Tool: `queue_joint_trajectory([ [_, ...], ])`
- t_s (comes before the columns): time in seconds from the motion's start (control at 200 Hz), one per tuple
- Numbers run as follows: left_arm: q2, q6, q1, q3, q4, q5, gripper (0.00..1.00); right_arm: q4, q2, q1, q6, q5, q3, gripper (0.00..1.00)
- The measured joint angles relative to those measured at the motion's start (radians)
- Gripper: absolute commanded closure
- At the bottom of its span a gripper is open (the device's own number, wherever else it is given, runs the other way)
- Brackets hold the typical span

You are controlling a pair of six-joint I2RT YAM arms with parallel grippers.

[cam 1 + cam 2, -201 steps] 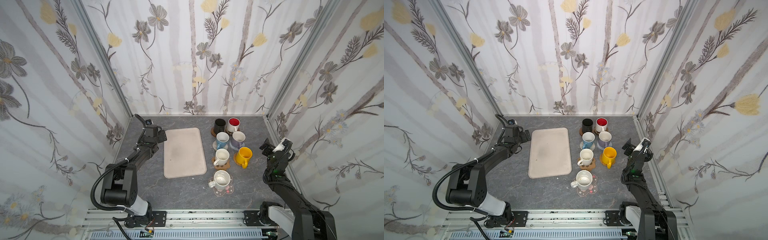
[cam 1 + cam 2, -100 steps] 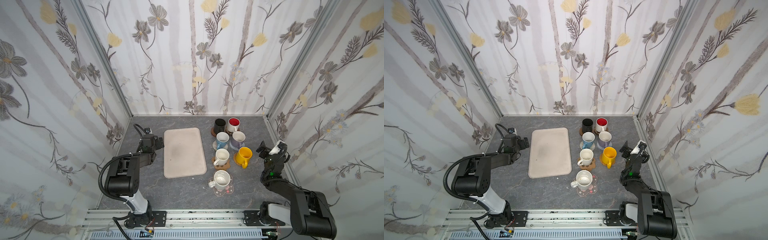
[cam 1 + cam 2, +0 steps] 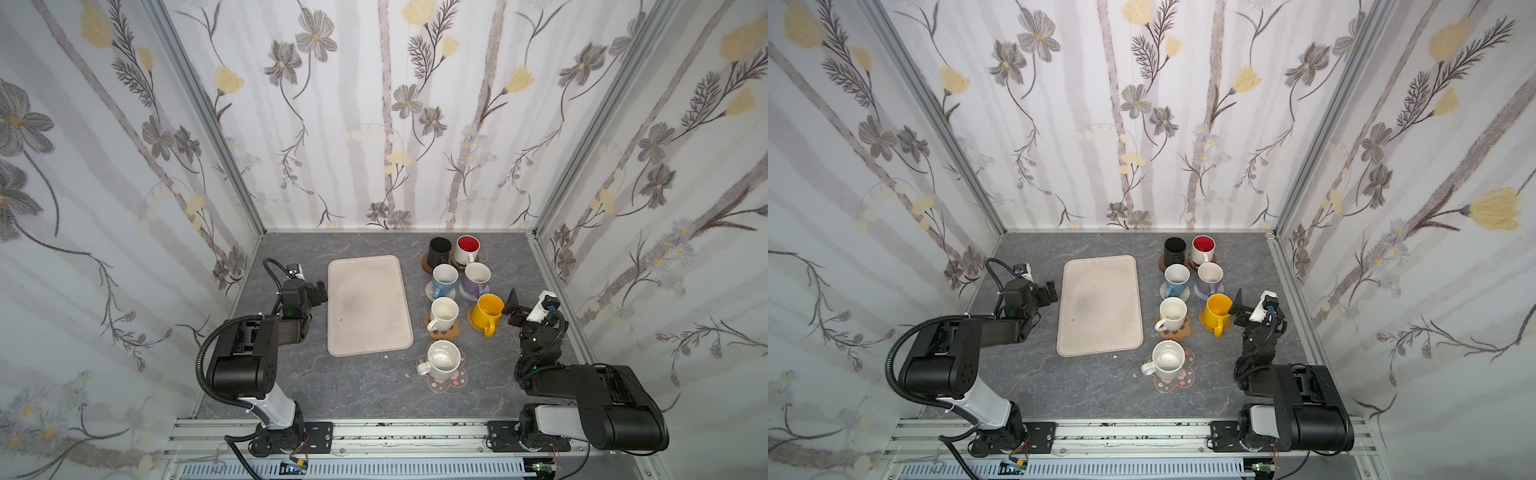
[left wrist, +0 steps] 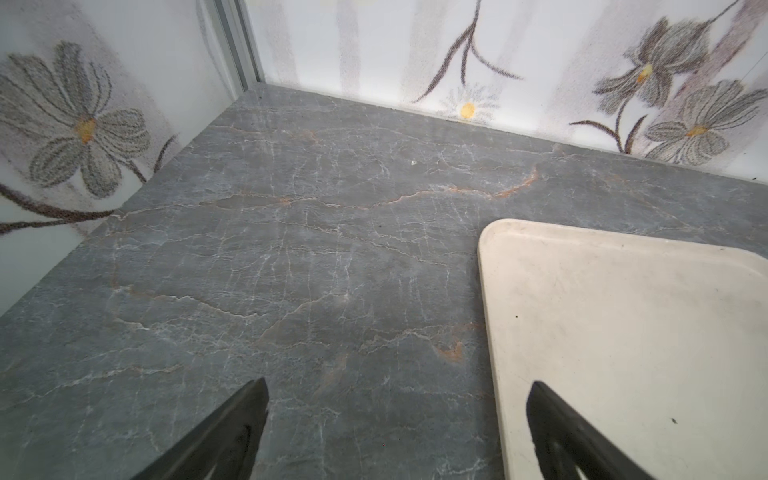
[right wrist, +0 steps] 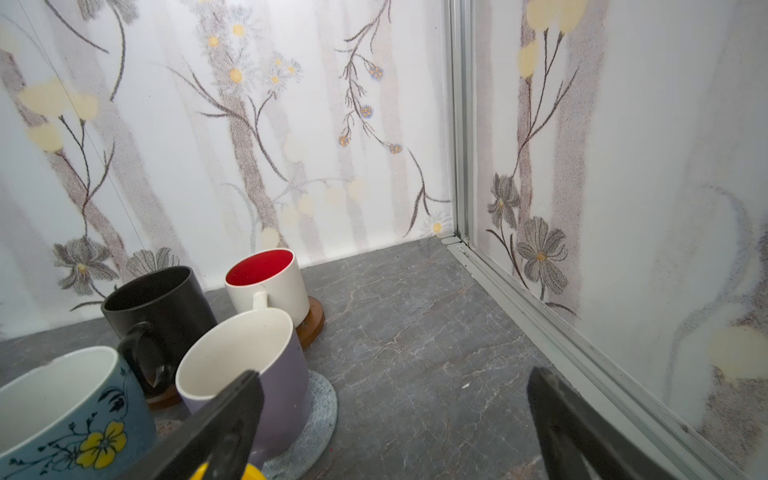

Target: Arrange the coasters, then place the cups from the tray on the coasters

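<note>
The beige tray [image 3: 368, 305] [image 4: 623, 332] lies bare at mid-table. To its right, several cups each stand on a coaster: black [image 3: 439, 251], white with red inside [image 3: 467, 248] [image 5: 270, 282], light blue [image 3: 444, 280], lilac [image 3: 477, 278] [image 5: 249, 361] on a grey round mat [image 5: 324, 407], off-white [image 3: 444, 313] on the paw coaster [image 3: 442, 330], yellow [image 3: 489, 311], and off-white [image 3: 1167, 359] on the pink-flower coaster [image 3: 1177, 380]. My left gripper [image 3: 318, 291] [image 4: 399, 384] hangs open at the tray's left edge. My right gripper [image 3: 515, 307] [image 5: 395, 374] is open just right of the yellow cup.
Flowered walls close in the grey marble table [image 3: 353, 386] on three sides. An aluminium rail [image 5: 561, 332] runs along the right wall close to my right gripper. Both arms are folded low over the table's near corners.
Both arms have folded back toward their bases. The left gripper has slid nearer along the tray's left edge, and the right has drawn in beside the yellow cup. Both stayed open.
</note>
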Motion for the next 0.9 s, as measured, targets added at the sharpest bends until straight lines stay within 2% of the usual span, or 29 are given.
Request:
queue_joint_trajectory([
  [0.185, -0.038, 0.013, -0.020, -0.089, 0.115, -0.013, 0.00, 0.034, 0.018, 0.006, -0.012, 0.011, 0.003, 0.00],
  [0.51, -0.074, 0.039, -0.061, -0.220, 0.320, -0.109, 0.00, 0.033, 0.019, 0.025, -0.031, 0.034, 0.019, 0.00],
  [0.714, -0.039, 0.041, -0.066, -0.321, 0.515, -0.124, 0.00, 0.033, 0.022, 0.041, -0.041, 0.058, 0.019, 0.00],
  [0.899, -0.026, 0.053, -0.066, -0.325, 0.589, -0.131, 0.00, 0.018, 0.023, 0.045, -0.042, 0.060, 0.039, 0.00],
])
